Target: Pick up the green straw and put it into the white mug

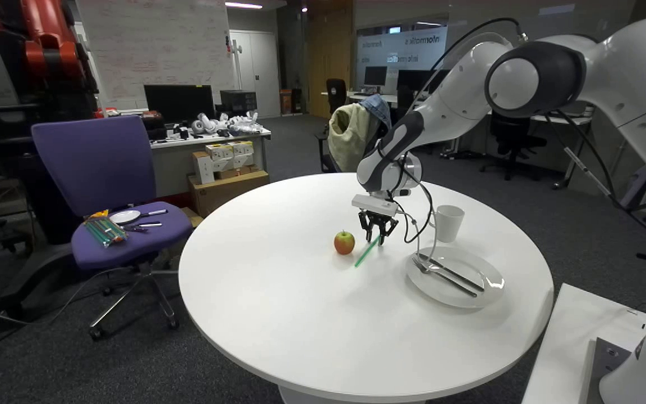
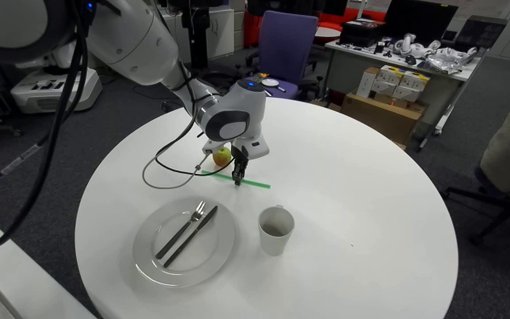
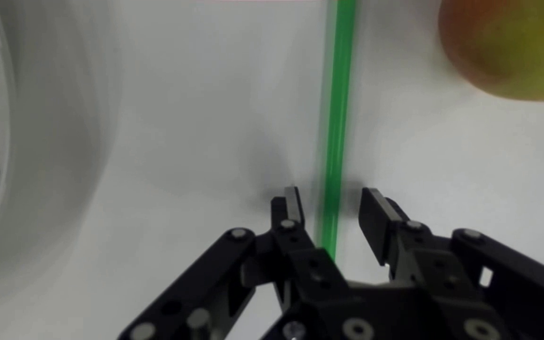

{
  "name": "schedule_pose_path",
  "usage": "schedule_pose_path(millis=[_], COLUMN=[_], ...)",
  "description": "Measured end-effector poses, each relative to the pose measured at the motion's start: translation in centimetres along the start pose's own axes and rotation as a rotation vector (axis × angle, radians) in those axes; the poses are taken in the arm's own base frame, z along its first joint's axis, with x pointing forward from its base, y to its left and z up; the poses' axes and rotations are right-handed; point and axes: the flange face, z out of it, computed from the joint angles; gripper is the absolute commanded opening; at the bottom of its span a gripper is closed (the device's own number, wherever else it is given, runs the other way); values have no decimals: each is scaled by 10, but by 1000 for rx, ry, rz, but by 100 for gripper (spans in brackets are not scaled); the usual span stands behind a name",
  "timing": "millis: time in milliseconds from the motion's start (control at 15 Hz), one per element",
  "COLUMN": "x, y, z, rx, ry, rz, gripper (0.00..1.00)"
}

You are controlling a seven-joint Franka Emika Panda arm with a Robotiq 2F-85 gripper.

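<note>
The green straw (image 3: 340, 94) lies flat on the white table and runs up the wrist view. My gripper (image 3: 329, 191) is over it with its jaws partly open. One finger stands on each side of the straw, with a gap between each pad and it. The gripper (image 2: 237, 181) reaches down near the middle of the straw (image 2: 257, 184) in an exterior view, close to the tabletop. The white mug (image 2: 274, 241) stands upright, its opening up, nearer that camera. In an exterior view the mug (image 1: 450, 223) is beyond the plate. The wrist view does not show it.
An apple (image 1: 344, 243) sits close beside the straw, also at the upper right of the wrist view. A white plate (image 2: 224, 261) holds a fork (image 2: 179, 232) and a knife (image 2: 188, 241). Cables hang in loops from the arm above the table.
</note>
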Motion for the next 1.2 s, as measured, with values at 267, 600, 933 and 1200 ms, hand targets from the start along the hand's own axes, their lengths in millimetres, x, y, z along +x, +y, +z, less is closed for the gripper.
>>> schedule_pose_path(millis=[267, 600, 933, 1200], x=[0, 0, 0, 1], y=[0, 0, 0, 0], z=[0, 0, 0, 0], rx=[0, -1, -2, -2], ry=[0, 1, 1, 2], rz=[-1, -3, -9, -14], gripper=[36, 31, 26, 16])
